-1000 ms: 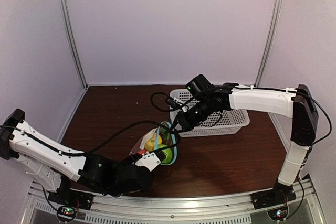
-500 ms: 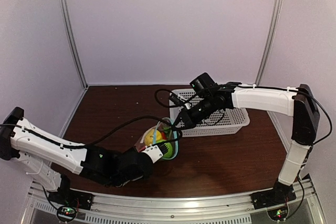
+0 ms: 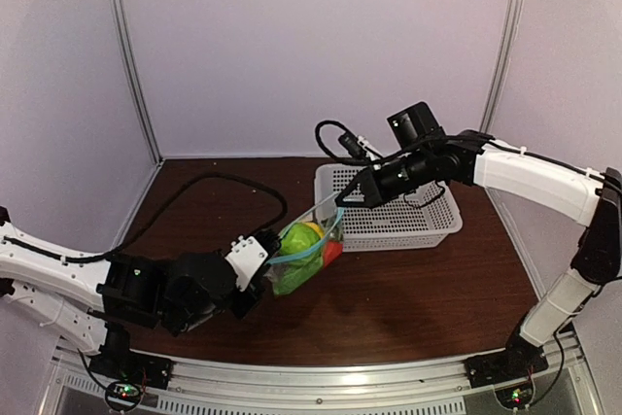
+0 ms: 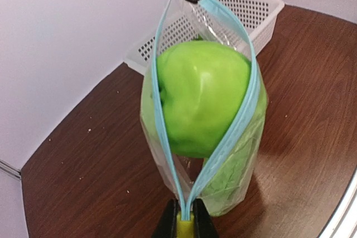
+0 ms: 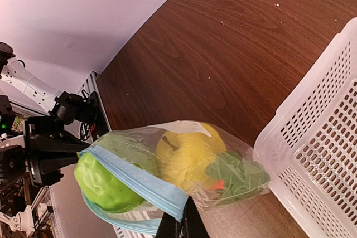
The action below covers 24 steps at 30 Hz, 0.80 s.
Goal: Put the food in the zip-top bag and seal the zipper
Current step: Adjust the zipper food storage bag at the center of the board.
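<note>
The zip-top bag [image 3: 303, 258] hangs above the table, stretched between both grippers. My left gripper [image 4: 186, 224] is shut on the near end of the zipper [image 4: 158, 98]. The far end is pinched by my right gripper [image 5: 179, 224], also shut. The zipper's two teal strips stand apart around the green apple [image 4: 201, 101], which bulges out of the mouth. Inside the bag lie the yellow fruit [image 5: 189, 151], a leafy green top [image 5: 237, 174] and a bit of red [image 5: 217, 184]. In the top view the left gripper [image 3: 264, 264] and right gripper [image 3: 342, 199] hold opposite ends of the bag.
The white perforated basket [image 3: 394, 211] stands at the back right, just behind and below the right gripper. It also shows beyond the bag as the basket [image 4: 245, 12] in the left wrist view. Brown table [image 3: 418, 289] lies under the bag.
The left gripper has shut on the zipper's near end. Both arms have lifted the bag off the table and pulled it taut, the right arm rising toward the back right.
</note>
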Motion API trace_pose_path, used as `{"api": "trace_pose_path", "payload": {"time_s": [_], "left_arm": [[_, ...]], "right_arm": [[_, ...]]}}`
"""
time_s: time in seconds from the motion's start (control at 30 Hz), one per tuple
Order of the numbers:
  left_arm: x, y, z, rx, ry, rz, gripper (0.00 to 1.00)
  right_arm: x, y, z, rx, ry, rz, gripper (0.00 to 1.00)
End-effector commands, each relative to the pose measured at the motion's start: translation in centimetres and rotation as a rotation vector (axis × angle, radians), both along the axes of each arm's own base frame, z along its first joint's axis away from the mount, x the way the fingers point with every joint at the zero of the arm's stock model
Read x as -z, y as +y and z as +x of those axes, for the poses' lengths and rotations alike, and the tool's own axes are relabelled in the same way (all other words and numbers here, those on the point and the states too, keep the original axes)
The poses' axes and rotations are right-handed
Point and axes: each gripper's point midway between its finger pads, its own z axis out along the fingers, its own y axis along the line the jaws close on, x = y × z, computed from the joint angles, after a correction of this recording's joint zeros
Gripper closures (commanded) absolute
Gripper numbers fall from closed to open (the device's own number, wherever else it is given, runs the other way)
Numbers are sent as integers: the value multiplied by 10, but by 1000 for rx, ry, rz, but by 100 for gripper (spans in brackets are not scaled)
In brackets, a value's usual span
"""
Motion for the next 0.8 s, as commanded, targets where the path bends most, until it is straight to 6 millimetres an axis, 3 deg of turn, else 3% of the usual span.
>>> {"api": "trace_pose_path", "payload": {"time_s": [0.0,0.1,0.27,0.37,0.47,0.57,0.77], "left_arm": [[42,2,11,-35,80,13,100],[46,0,11,-35,89,-18,100],[30,-1,7,-5,95,-97,100],[24,6,5,-8,104,-123,100],[25,13,5,-19,107,-155,100],[30,16,4,-21,112,-161,100],[38,18,3,-21,122,-150,100]], "right_arm": [[29,0,2,-6,1,-60,100],[39,9,-14,-85,-36,-107,100],[5,18,-19,-171,-235,-129,44],[-12,29,-31,-254,-284,-89,31],[-21,45,-50,-359,-275,-13,29],[-20,65,-68,-451,-252,10,38],[7,103,-92,-562,-171,-7,56]]}}
